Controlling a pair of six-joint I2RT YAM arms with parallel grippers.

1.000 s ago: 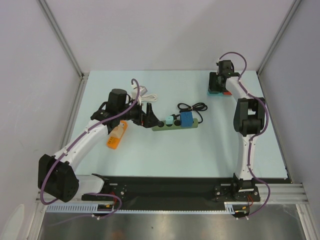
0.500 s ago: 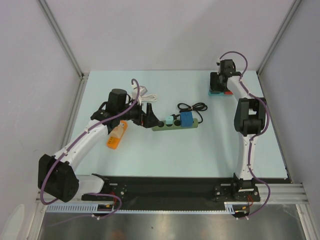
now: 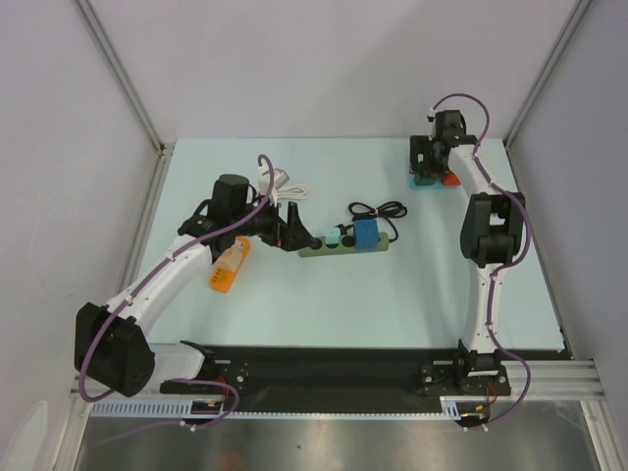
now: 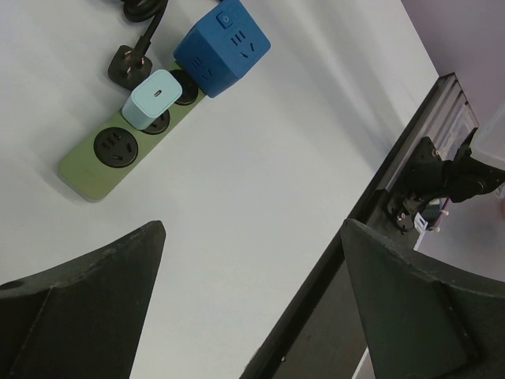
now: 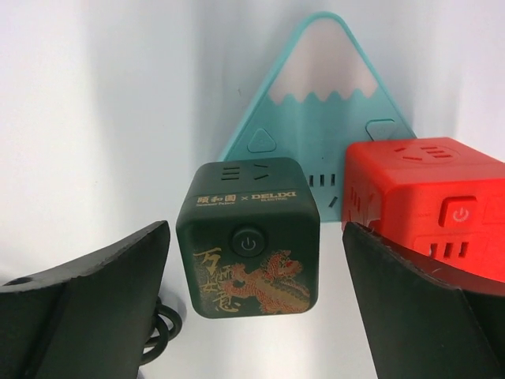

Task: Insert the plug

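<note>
The right pincer (image 5: 254, 227) is hanging wide at the bench's (image 3: 392, 304) far right corner, straddling the dark-green cube plug (image 5: 251, 237) without touching.

The pale blue-green table (image 3: 392, 304) carries a green power strip (image 4: 102, 162) lying flat just ahead of the left claw (image 4: 252, 233), with its black cord (image 3: 378, 210) coiled beyond the strip's far end. A white cable (image 3: 289, 188) lies bunched behind that claw, and an orange object (image 3: 226, 270) lies under its arm. Just beyond the right claw (image 5: 256, 229), a teal mountain-shaped socket board (image 5: 268, 118) lies flat at the far right of the table. A dark green cube (image 5: 248, 245) stands between that claw's fingers; whether it rests on table or board cannot be told
</note>
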